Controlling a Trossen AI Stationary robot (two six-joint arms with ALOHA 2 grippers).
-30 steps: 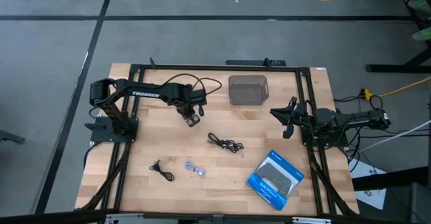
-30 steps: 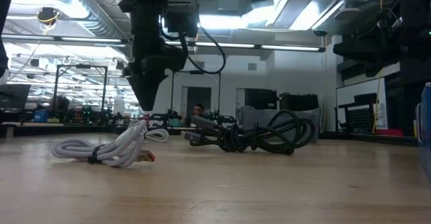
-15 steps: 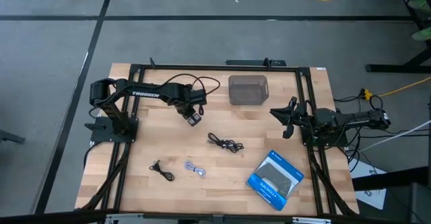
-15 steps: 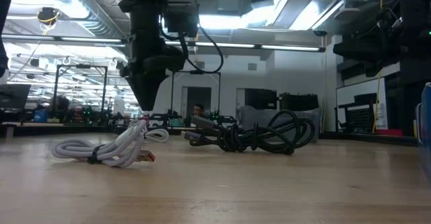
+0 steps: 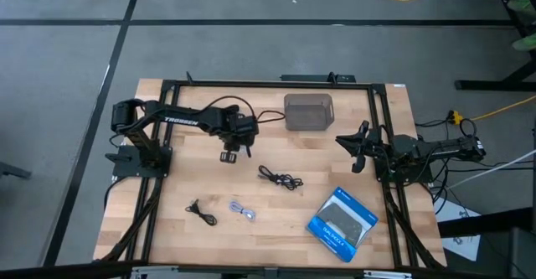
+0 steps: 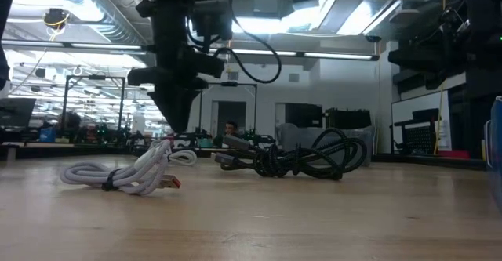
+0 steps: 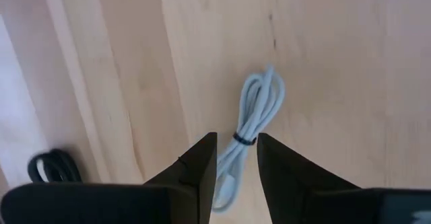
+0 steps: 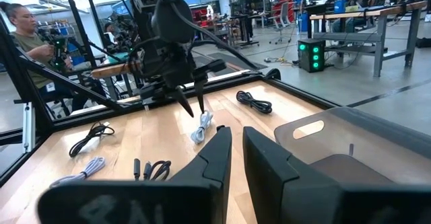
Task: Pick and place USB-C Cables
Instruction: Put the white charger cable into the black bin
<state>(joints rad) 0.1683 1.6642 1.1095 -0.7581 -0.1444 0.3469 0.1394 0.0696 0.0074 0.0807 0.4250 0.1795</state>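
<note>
My left gripper (image 5: 228, 155) hangs open, fingers pointing down, over a pale grey-white coiled cable (image 7: 254, 120) that lies flat on the wood and shows between the fingertips (image 7: 236, 146) without touching them. The right wrist view shows that same cable (image 8: 202, 126) under the left gripper (image 8: 190, 99). Farther toward the near edge lie a black cable (image 5: 280, 178), a second pale cable (image 5: 243, 210) and a small black cable (image 5: 201, 213). My right gripper (image 5: 355, 147) waits shut at the table's right edge.
A grey bin (image 5: 308, 111) stands near the far edge. The blue and black retail box (image 5: 343, 220) lies near the right near corner. A black frame (image 5: 251, 84) rims the table. A person (image 8: 23, 32) stands beyond the table's left side.
My left gripper has turned about its wrist and shifted a little toward the table's near edge, staying above the wood. The cables have kept still.
</note>
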